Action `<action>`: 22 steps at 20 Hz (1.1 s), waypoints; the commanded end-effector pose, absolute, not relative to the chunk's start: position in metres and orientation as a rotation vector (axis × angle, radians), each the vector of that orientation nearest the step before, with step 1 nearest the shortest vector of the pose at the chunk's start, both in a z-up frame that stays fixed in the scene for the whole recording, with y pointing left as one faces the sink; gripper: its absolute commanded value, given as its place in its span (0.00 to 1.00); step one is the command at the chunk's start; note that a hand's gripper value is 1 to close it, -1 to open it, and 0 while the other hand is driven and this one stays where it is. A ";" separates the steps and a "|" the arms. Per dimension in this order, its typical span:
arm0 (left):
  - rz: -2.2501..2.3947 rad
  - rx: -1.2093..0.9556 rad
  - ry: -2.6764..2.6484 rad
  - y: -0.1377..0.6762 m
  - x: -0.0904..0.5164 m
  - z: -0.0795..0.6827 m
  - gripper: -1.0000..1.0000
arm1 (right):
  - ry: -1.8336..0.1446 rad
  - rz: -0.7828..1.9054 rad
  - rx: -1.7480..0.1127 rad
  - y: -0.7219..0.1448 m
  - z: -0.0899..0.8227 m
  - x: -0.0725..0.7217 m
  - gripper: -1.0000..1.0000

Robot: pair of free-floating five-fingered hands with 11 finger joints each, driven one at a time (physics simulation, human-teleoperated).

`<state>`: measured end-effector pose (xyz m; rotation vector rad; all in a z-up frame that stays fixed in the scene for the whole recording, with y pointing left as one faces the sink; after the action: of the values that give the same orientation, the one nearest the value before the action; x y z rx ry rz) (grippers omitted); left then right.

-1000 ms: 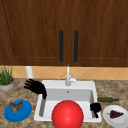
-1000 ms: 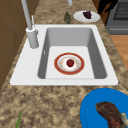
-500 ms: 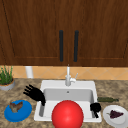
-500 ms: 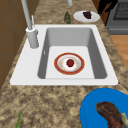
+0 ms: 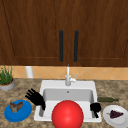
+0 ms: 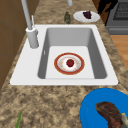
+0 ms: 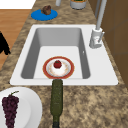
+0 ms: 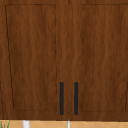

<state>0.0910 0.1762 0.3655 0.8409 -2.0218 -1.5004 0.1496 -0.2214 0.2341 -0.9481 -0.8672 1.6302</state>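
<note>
My left hand (image 5: pixel 36 98) hovers over the sink's left rim with its fingers spread, open and holding nothing. It is next to the blue plate (image 5: pixel 18 110), which carries a brown piece of food (image 5: pixel 15 106). My right hand (image 5: pixel 95 107) hangs at the sink's right front corner, fingers curled, with nothing in it. In the sink (image 6: pixel 30 72) lies a red-rimmed plate (image 6: pixel 59 67) with a small red fruit (image 6: pixel 70 62) on it. A large red round shape (image 5: pixel 67 114) covers the sink's front in the front view. A black hand (image 7: pixel 3 45) shows at the left edge of the right side view.
A white plate (image 5: pixel 110 120) with dark grapes (image 5: pixel 115 114) and a green bottle (image 5: pixel 107 99) lie right of the sink. The tap (image 5: pixel 68 78) stands behind the basin. A potted plant (image 5: pixel 6 80) sits at the far left. The closed wall cabinet has two dark handles (image 8: pixel 61 98).
My left hand has come down and slightly forward at the sink's left rim. The right hand has stayed where it was.
</note>
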 end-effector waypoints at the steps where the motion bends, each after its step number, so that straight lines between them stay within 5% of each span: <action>1: -1.546 0.652 -2.036 0.180 0.091 0.357 0.00 | -0.867 1.630 -0.948 -0.221 0.234 0.150 0.50; 22: -1.631 0.506 -2.125 0.188 0.089 0.319 0.00 | -0.867 1.630 -0.948 -0.221 0.234 0.150 0.50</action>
<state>0.0893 0.1883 0.3235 0.6059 -2.0563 -1.5643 0.1496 -0.2214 0.2341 -0.9481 -0.8672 1.6302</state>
